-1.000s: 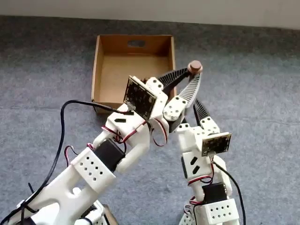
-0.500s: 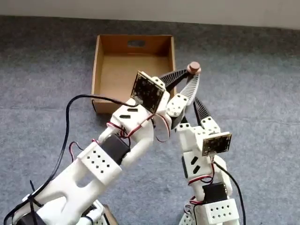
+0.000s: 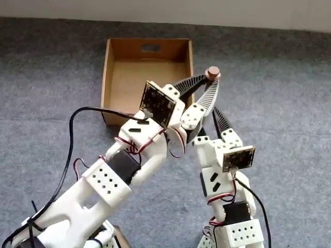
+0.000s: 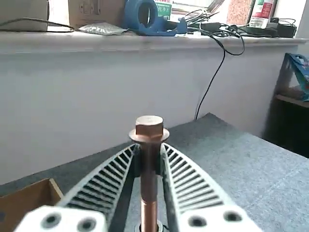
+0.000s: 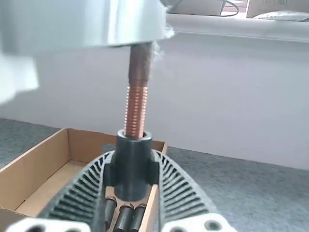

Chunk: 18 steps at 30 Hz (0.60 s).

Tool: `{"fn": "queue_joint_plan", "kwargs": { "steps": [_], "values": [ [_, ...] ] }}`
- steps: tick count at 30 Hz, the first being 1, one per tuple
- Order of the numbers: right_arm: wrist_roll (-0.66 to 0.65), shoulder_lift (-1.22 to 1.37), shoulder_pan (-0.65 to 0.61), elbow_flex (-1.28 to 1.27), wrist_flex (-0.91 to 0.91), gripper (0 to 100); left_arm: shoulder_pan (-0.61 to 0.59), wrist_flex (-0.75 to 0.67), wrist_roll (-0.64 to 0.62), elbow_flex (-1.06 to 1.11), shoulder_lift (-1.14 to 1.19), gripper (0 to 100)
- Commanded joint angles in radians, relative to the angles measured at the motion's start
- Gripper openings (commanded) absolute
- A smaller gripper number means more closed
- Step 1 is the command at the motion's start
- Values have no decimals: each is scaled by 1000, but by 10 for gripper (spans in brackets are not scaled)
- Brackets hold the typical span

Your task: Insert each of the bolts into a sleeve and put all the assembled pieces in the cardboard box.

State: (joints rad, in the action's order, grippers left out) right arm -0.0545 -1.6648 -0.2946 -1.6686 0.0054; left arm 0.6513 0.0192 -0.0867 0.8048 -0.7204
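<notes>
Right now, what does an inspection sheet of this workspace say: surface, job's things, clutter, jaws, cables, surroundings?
surface: grey carpet.
job's things: bolt upright, threaded tip in the sleeve; box with three dark pieces lying inside.
clutter: nothing seen.
jaws: left jaws shut on the bolt; right jaws shut on the sleeve.
cables: black cable looping off the left arm; red and white wires at its joints.
surroundings: white wall; ledge carrying cables and a blue object.
</notes>
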Motion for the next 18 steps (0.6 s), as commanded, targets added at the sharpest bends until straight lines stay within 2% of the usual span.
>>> {"fn": "queue_joint_plan", "kwargs": {
  "steps": [1,15,18],
  "values": [
    [-9,-4,8,8,-5,6,-15,32,2,10,-38,8],
    [-9,-2,8,8,-5,6,-25,41,0,81,-45,8],
    [-9,-2,8,8,-5,6,-25,86,0,79,-45,9]
  ]
}}
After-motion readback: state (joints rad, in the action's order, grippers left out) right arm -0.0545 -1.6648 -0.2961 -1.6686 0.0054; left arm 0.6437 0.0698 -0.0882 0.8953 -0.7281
